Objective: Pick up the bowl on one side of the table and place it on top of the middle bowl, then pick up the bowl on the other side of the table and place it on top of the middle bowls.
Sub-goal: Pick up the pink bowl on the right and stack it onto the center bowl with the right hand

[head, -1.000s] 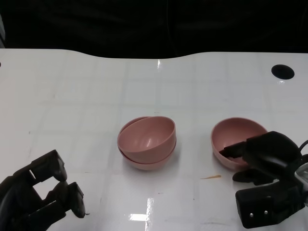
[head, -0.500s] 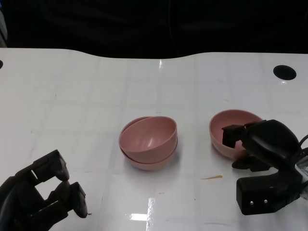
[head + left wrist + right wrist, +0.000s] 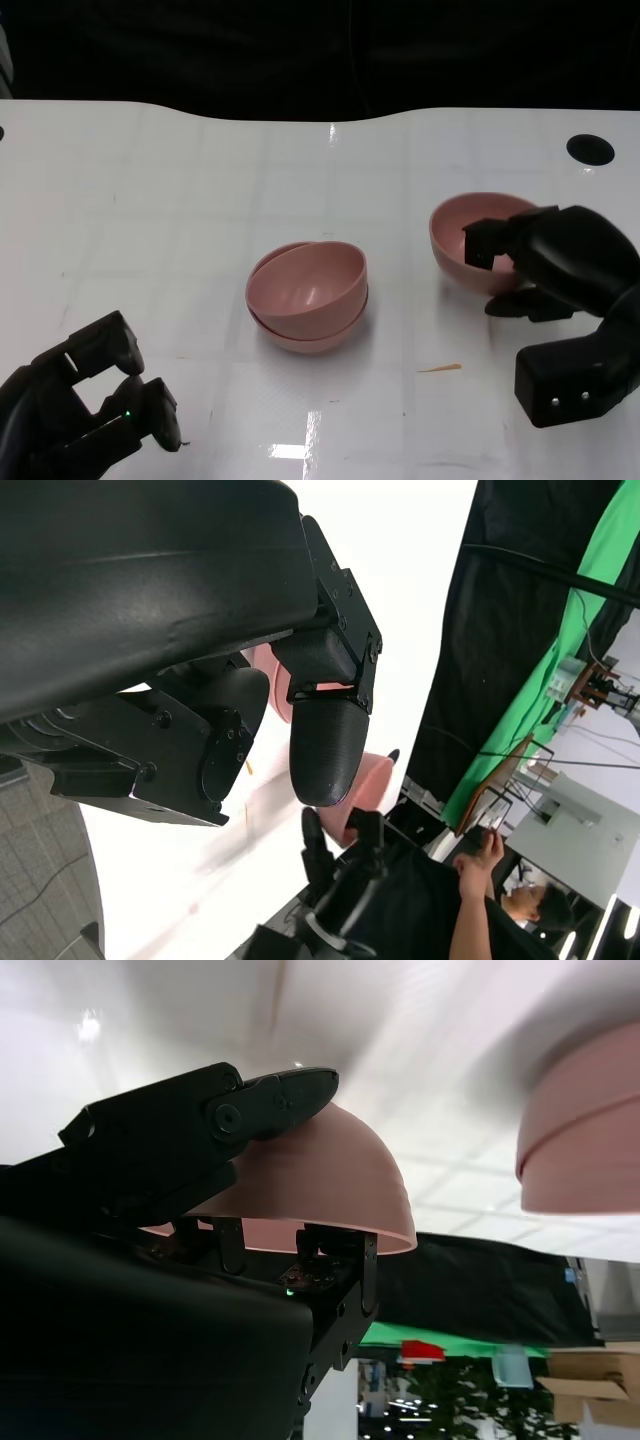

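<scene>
Our right hand (image 3: 545,262) grips the side bowl (image 3: 478,240) by its rim: fingers (image 3: 487,240) hook inside the bowl and the thumb presses its outer wall, which the right wrist view (image 3: 300,1185) shows plainly. That bowl sits tilted at about 3 o'clock from the stack (image 3: 308,295), apart from it; we cannot tell whether it is clear of the table (image 3: 200,190).

The stack holds two pink bowls at the middle of the table, the upper one lying askew in the lower.

Our left hand (image 3: 85,405) rests at 7 o'clock, near the table's front edge, fingers loosely curled and apart, holding nothing. A small orange sliver (image 3: 440,369) lies on the table at 5 o'clock from the stack.
</scene>
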